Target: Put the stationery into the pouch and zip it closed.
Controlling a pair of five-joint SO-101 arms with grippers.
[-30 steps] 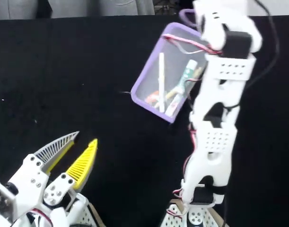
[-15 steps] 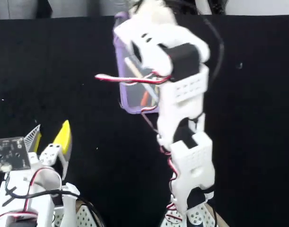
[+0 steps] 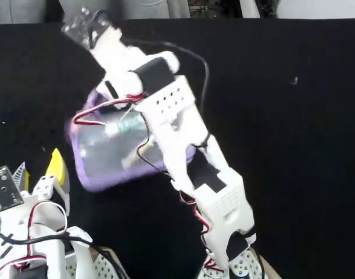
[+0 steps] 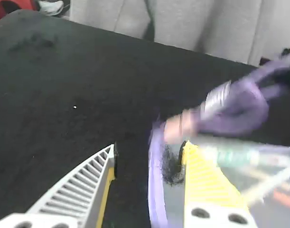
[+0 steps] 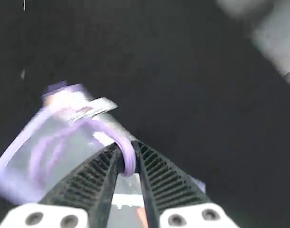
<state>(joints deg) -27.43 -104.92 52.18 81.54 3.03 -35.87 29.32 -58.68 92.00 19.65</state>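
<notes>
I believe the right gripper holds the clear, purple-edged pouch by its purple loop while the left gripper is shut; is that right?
No: the left gripper is open, as the left wrist view shows; the right gripper does hold the clear purple-edged pouch by its loop.

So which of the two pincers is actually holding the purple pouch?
The right pincer, shut on the purple loop of the pouch; the yellow-fingered left pincer is open.
</notes>
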